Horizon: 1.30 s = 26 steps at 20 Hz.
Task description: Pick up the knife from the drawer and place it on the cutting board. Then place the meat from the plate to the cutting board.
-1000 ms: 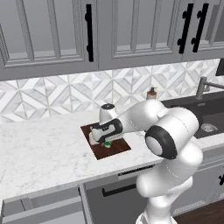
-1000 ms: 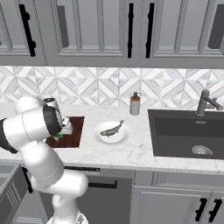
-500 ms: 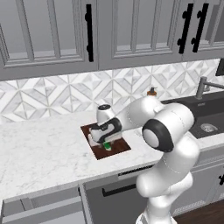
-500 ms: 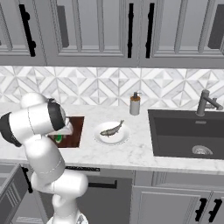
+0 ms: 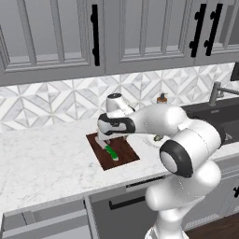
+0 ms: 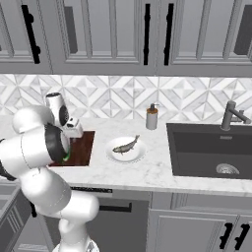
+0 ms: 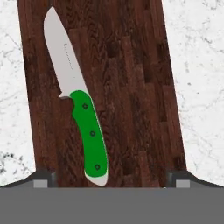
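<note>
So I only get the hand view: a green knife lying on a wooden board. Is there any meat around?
Observer: Yes, a fish lies on a white plate, on the counter right of the board.
Operator: And the drawer it came from?
Observer: The drawer stands open below the counter, off to the left.
Operator: Anything else nearby?
Observer: A dark sink is set into the counter beyond the plate.

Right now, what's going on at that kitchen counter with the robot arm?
The white arm's gripper hangs open over the cutting board, and the knife lies flat on the board, gripped by nothing. The fish sits on its plate beside the board, not yet picked up. The drawer below the counter stands open.
</note>
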Available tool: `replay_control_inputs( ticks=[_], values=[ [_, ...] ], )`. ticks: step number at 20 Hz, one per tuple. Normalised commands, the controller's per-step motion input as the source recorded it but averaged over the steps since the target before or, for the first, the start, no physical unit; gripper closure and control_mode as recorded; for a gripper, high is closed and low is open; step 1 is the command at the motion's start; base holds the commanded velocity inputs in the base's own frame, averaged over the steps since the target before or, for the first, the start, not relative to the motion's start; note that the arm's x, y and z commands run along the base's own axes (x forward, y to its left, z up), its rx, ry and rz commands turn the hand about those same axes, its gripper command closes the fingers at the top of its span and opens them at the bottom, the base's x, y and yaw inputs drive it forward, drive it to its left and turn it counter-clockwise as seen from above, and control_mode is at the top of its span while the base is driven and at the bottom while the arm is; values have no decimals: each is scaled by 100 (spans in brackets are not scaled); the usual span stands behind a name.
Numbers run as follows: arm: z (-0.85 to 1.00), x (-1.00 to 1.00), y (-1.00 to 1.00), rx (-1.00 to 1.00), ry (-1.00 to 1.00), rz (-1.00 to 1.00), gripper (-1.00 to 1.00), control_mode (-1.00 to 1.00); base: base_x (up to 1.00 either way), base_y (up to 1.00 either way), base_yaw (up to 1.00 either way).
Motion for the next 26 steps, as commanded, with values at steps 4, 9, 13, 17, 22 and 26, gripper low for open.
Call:
replay_control_inputs(
  ticks=[4, 9, 13, 17, 22, 26],
  values=[
    [49, -1, -77, -2, 0, -24, -100, -100, 0, 0, 0],
    [22, -1, -97, -2, 0, -26, -100, -100, 0, 0, 0],
    [-8, 0, -95, 1, 0, -27, -100, -100, 0, 0, 0],
    [-31, 0, -76, 1, 0, -23, -100, -100, 0, 0, 0],
    [-27, 1, -59, 0, 0, -15, -100, -100, 0, 0, 0],
    [-27, 16, -42, 2, 0, -7, -100, -100, 0, 0, 0]
  ],
)
